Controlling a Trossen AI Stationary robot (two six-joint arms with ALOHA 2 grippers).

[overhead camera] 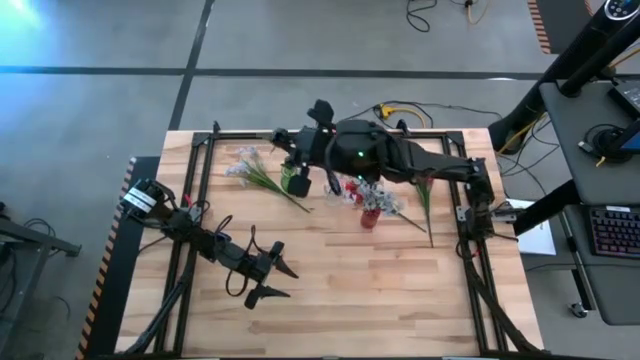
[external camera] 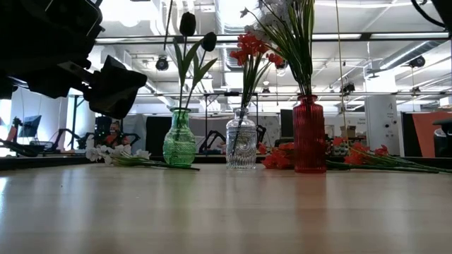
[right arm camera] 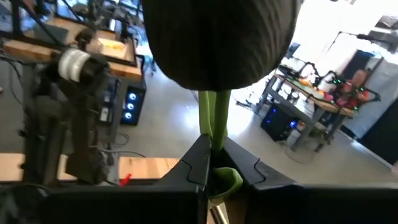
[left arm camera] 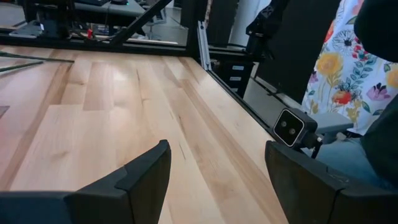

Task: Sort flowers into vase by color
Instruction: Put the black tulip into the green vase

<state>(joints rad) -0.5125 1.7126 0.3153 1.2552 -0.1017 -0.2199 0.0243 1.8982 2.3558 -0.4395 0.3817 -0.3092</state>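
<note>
My right gripper (overhead camera: 285,142) reaches from the table's right, high over the green vase (overhead camera: 297,182), shut on a flower with a dark bud (right arm camera: 217,37). Two dark buds (external camera: 187,25) stand in the green vase (external camera: 179,139). Red blossoms (external camera: 251,49) stand in the clear vase (external camera: 241,144), and pale blossoms (external camera: 282,14) in the red vase (external camera: 309,134). A pale spray (overhead camera: 250,170) lies flat on the table left of the vases. Red sprays (overhead camera: 385,205) lie by the red vase. My left gripper (left arm camera: 217,180) waits open near the table's front left (overhead camera: 275,280), nothing between its fingers. My right gripper pinches the green stem (right arm camera: 214,134) just below the dark bud, between its two fingertips. The fingers (right arm camera: 196,162) lie level and across the stem, coming from the table's right. The bud stands above the fingers, the flower lifted clear of the table.
A black frame rail (left arm camera: 230,81) runs along the table's edges. The low camera (left arm camera: 289,127) sits at the near edge, with a person in flowered cloth (left arm camera: 351,62) just beyond it. A red spray's green stems lie at the right. Bare wood (overhead camera: 380,290) fills the near half.
</note>
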